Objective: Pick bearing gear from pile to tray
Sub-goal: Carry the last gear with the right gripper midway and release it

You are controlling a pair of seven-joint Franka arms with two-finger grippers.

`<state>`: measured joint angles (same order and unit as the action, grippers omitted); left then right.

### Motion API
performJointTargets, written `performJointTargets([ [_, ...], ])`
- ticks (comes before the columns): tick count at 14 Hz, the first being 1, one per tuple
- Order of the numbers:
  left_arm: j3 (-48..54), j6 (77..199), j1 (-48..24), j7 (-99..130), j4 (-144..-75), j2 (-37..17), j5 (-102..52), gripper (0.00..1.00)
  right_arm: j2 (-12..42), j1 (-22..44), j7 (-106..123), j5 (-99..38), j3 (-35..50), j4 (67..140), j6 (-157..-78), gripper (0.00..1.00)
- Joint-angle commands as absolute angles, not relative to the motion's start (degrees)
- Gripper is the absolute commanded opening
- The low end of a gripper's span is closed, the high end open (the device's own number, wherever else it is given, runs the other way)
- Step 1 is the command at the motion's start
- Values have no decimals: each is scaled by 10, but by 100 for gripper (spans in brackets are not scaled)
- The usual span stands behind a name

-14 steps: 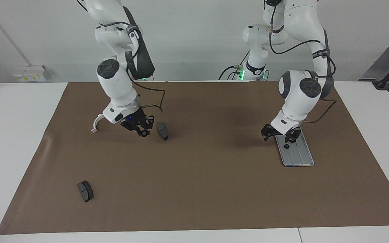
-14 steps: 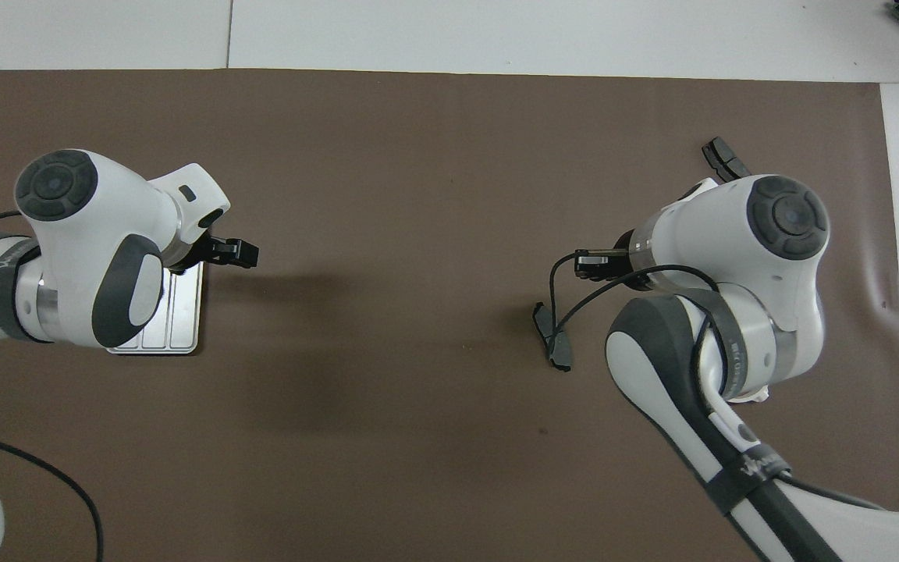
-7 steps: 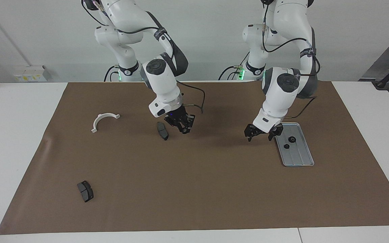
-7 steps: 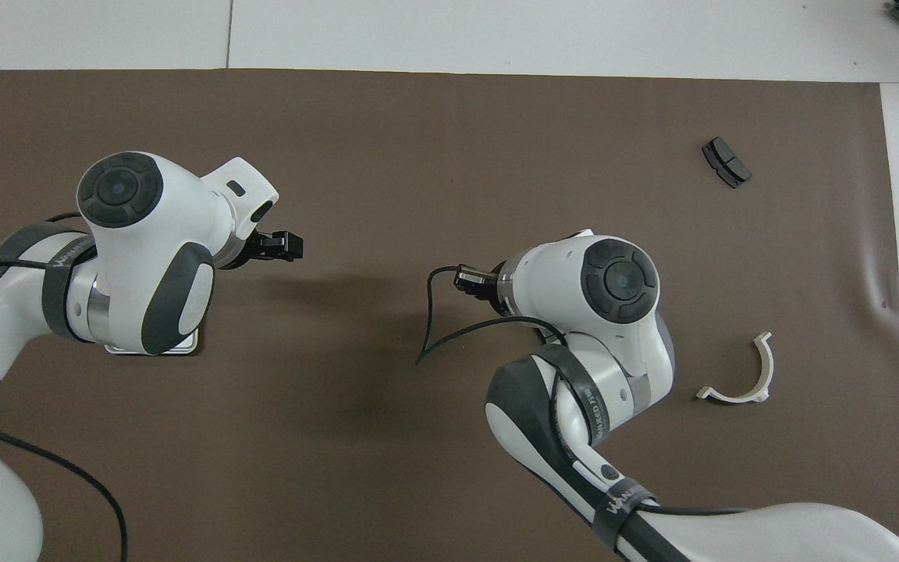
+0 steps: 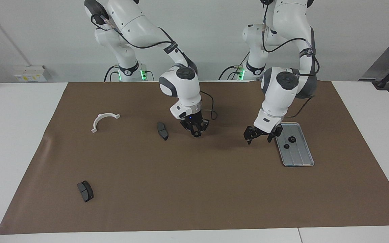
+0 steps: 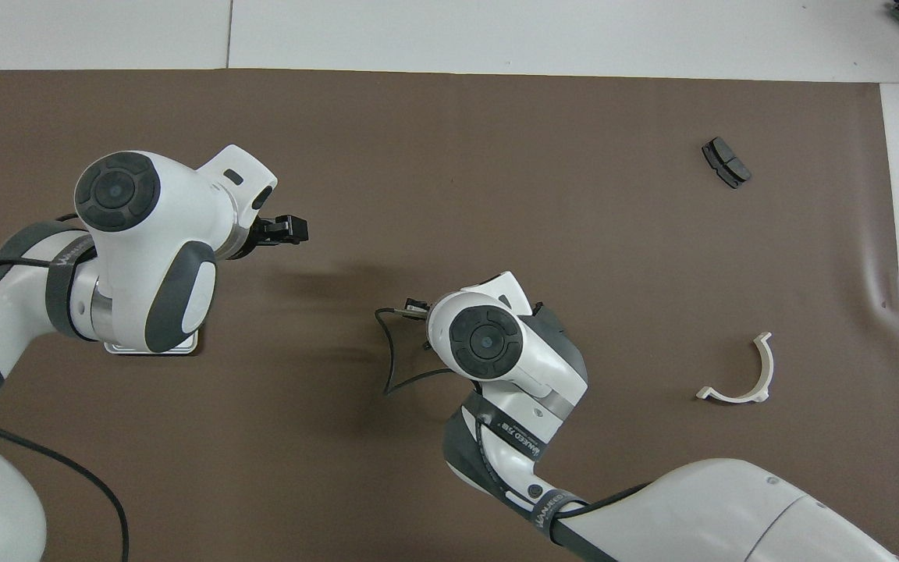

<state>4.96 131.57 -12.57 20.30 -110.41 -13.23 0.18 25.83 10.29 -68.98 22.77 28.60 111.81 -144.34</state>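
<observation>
The silver tray (image 5: 299, 157) lies toward the left arm's end of the mat, with two small black gears (image 5: 291, 139) in it. My left gripper (image 5: 259, 135) is open and empty, low over the mat just beside the tray; it also shows in the overhead view (image 6: 284, 230). My right gripper (image 5: 197, 132) hangs over the middle of the mat, shut on a small black round gear. What is left of the pile is a dark brake pad (image 5: 162, 130), a white half-ring bracket (image 5: 103, 120) and a second brake pad (image 5: 85, 191). In the overhead view the left arm hides most of the tray (image 6: 153, 348).
A brown mat (image 5: 194, 189) covers the table. In the overhead view the white bracket (image 6: 742, 376) and one brake pad (image 6: 726, 162) lie toward the right arm's end. A black cable (image 6: 391, 355) loops from the right wrist.
My right gripper has moved from beside the bracket, past the brake pad, to over the middle of the mat. My left gripper has moved off the tray to just beside it.
</observation>
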Motion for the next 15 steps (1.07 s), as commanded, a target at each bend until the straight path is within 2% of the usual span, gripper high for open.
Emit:
performJointTargets([
  [1, 42, 1353, -147, 218, -1100, -143, -22, 100, 271, 97, -708, 250, 293, 1102, -1446, 65],
  [2, 42, 1358, -152, 227, -1099, -143, -22, 100, 271, 97, -709, 252, 293, 1102, -1445, 100],
  [4, 42, 1352, -170, 239, -1082, -150, -25, 100, 264, 93, -706, 254, 293, 1099, -1434, 100],
  [9, 39, 1296, -253, 321, -947, -249, -26, 100, 177, 69, -633, 250, 273, 1101, -1347, 100],
  [13, 35, 1296, -307, 323, -935, -283, -21, 100, 115, 68, -460, 216, 194, 1106, -1290, 100],
  [15, 37, 1299, -310, 323, -939, -283, -4, 98, 93, 68, -368, 182, 151, 1107, -1273, 100],
])
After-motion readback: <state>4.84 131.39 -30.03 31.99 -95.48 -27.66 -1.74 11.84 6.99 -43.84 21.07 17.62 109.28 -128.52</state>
